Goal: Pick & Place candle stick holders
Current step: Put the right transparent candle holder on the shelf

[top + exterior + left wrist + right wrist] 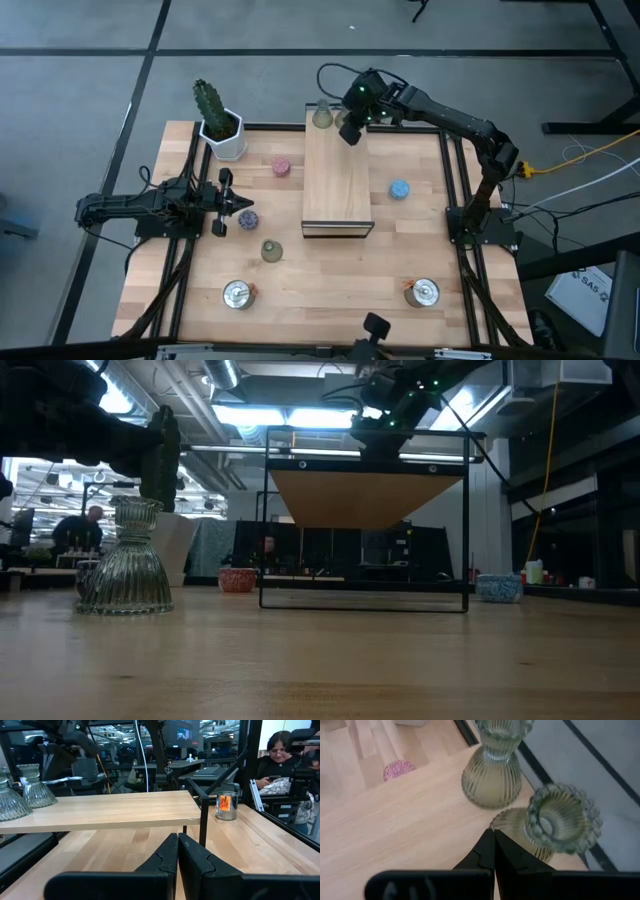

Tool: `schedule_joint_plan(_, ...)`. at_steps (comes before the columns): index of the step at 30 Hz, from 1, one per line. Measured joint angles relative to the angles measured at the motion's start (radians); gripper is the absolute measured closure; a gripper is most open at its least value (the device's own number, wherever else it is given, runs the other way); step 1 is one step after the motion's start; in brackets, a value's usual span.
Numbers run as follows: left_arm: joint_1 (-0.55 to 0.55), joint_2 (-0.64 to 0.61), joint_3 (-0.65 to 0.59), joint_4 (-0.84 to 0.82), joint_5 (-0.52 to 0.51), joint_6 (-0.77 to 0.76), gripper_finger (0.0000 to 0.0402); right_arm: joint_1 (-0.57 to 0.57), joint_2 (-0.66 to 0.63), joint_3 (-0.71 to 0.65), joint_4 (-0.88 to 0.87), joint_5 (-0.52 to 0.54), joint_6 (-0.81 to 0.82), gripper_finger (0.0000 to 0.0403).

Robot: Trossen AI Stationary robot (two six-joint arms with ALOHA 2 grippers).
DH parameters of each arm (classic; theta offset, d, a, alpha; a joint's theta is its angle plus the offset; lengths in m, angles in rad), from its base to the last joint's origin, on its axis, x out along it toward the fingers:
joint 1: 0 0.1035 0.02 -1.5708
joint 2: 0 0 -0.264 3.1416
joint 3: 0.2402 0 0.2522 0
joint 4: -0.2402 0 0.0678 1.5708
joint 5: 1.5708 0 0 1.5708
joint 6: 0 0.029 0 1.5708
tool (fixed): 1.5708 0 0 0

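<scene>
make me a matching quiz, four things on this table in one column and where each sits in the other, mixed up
Things:
1. cactus
2. blue holder
3. right gripper
4. left gripper

Places:
A. over the board's far end, by two green holders
B. table's far left corner
C. at the purple holder, left of the board
D. on the table, right of the board

Pairs: 1-B, 2-D, 3-A, 4-C

Right arm: extended across the table's far edge, wrist angled down, right gripper (352, 128) with fingers closed together. Left arm: raised at the left side, left gripper (235, 205) apparently closed, fingers touching.
</scene>
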Motion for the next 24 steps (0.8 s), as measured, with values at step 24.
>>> schedule_joint_plan(24, 0.0, 0.0, 0.0, 0.0, 0.0, 0.0, 0.0395, -0.001, 0.0, 0.0, 0.043, 0.132, -0.037, 0.0403)
